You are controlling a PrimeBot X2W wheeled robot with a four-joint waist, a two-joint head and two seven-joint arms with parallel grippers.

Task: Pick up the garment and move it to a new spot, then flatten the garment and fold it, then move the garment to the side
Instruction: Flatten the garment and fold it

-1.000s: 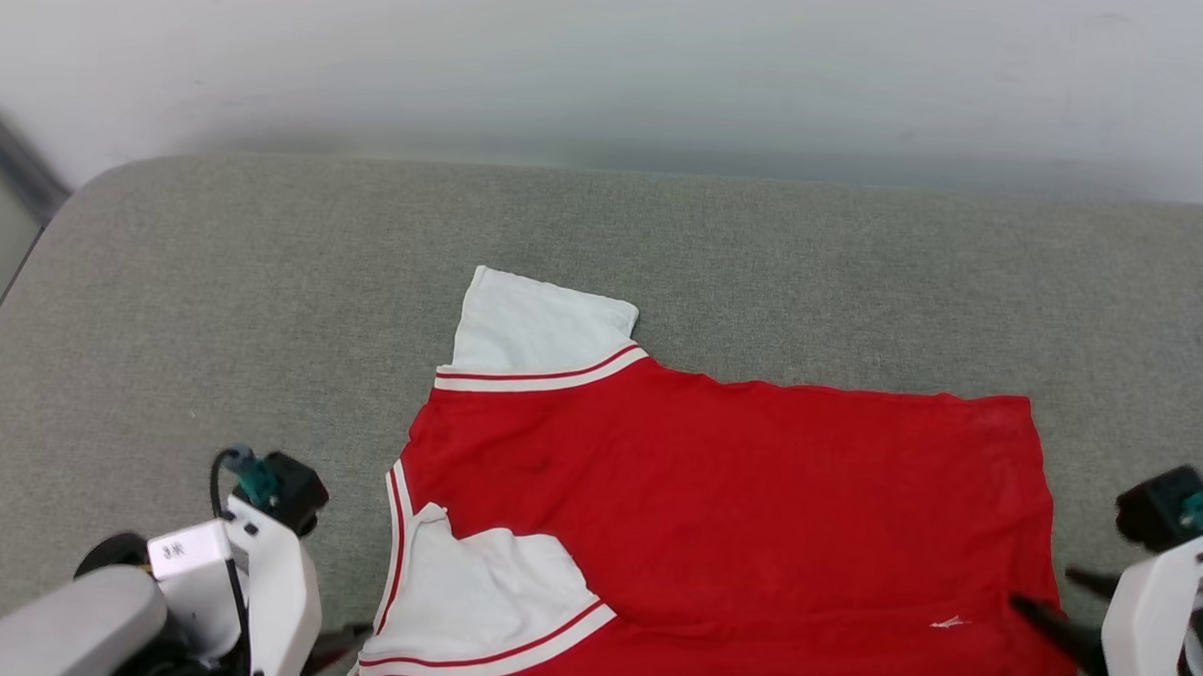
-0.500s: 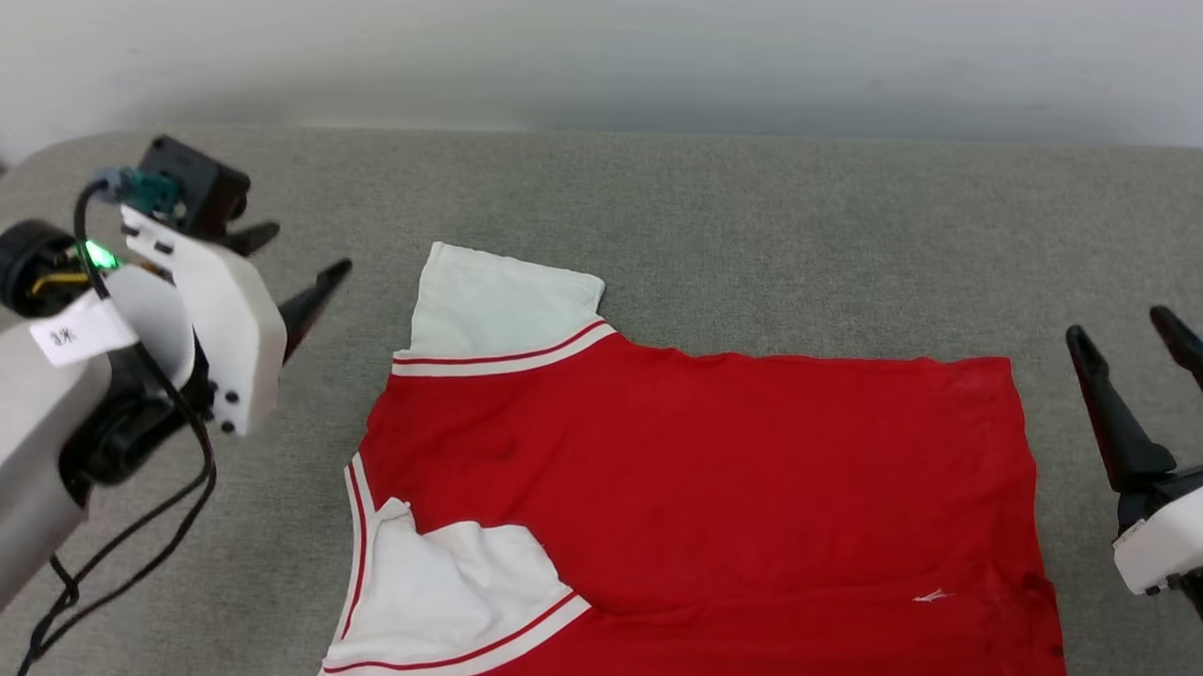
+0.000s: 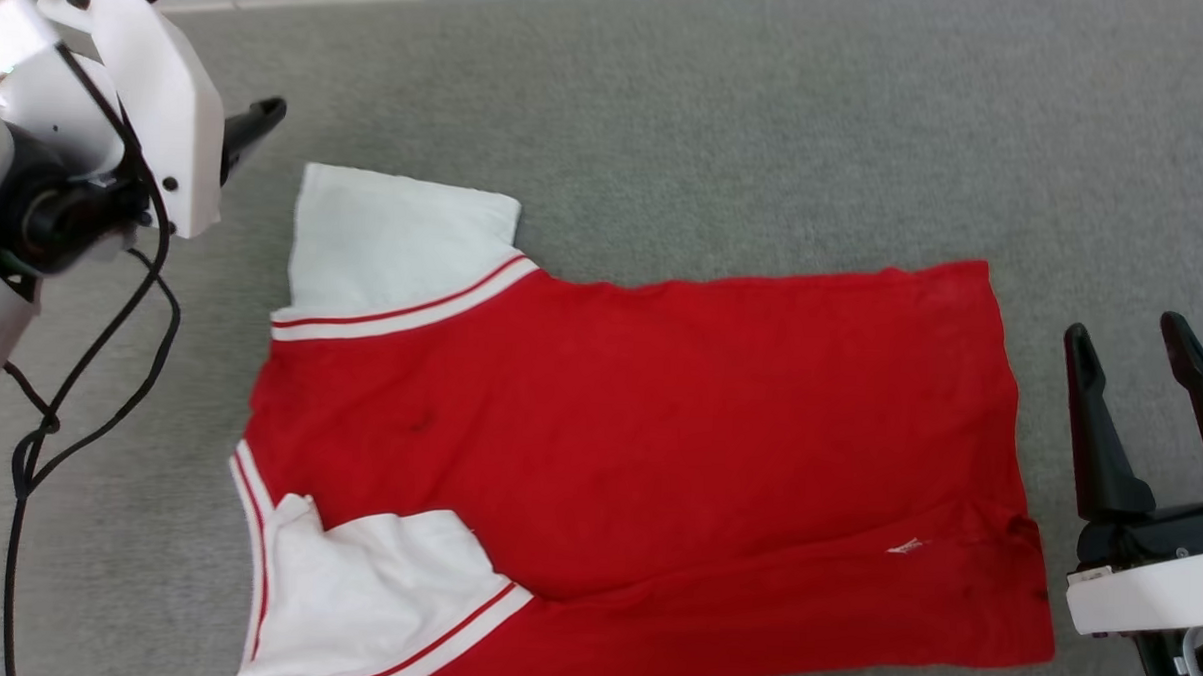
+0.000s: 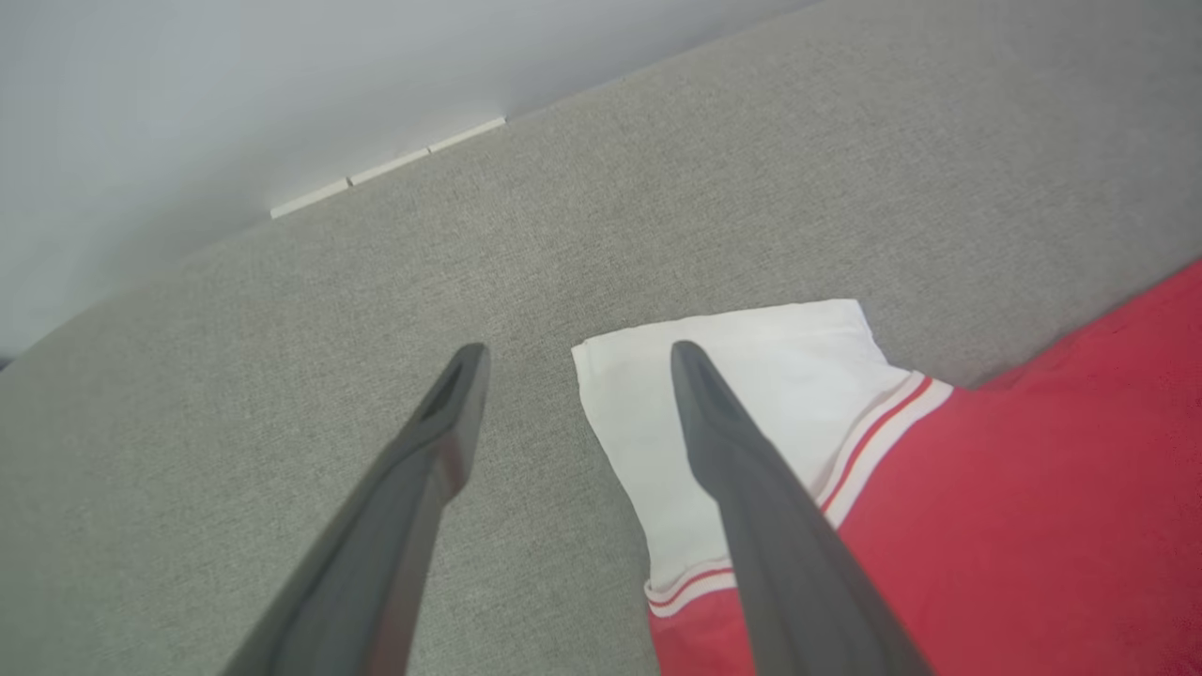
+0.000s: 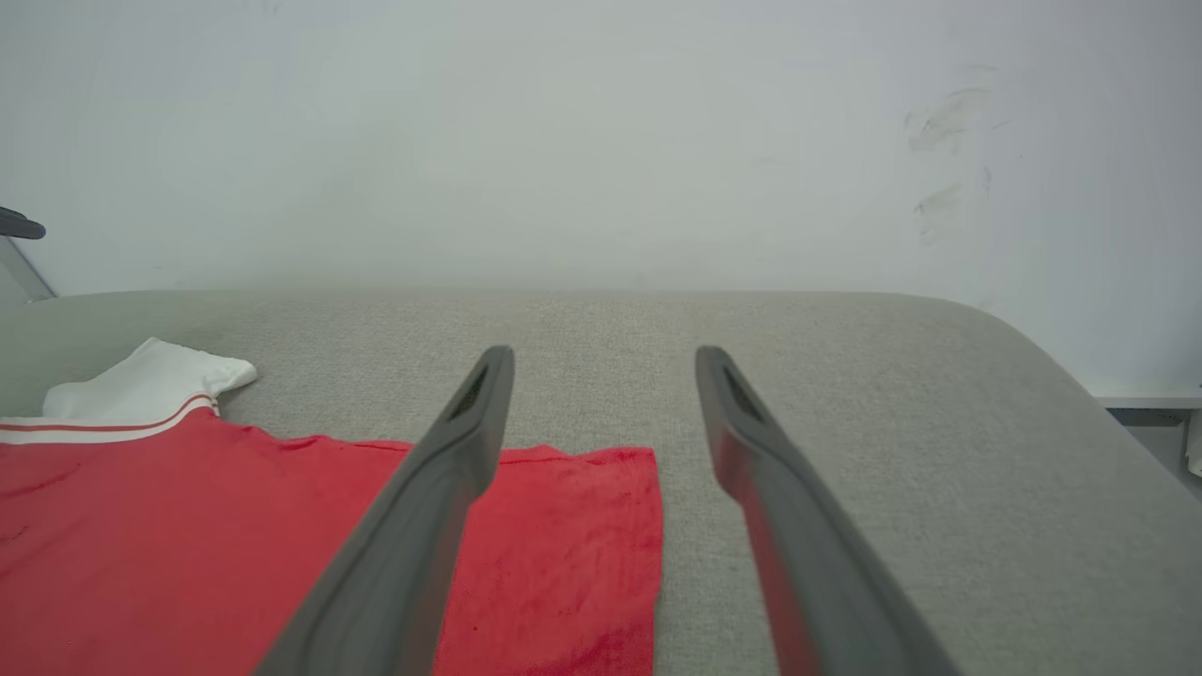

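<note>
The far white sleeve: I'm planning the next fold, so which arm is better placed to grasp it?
Left. The left end effector hangs open just by a corner of that sleeve. The right end effector, also open, sits beside the hem of the garment, at the opposite end.

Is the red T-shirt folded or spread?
Partly folded: red white-sleeved cloth T-shirt lies flat, near sleeve folded over its body, far sleeve spread.

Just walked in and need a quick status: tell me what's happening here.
A two-armed robot is working on a red and white T-shirt, which lies spread flat on a grey padded surface. Neither gripper holds it: the left gripper is open by the far white sleeve, the right gripper open beside the hem.
</note>
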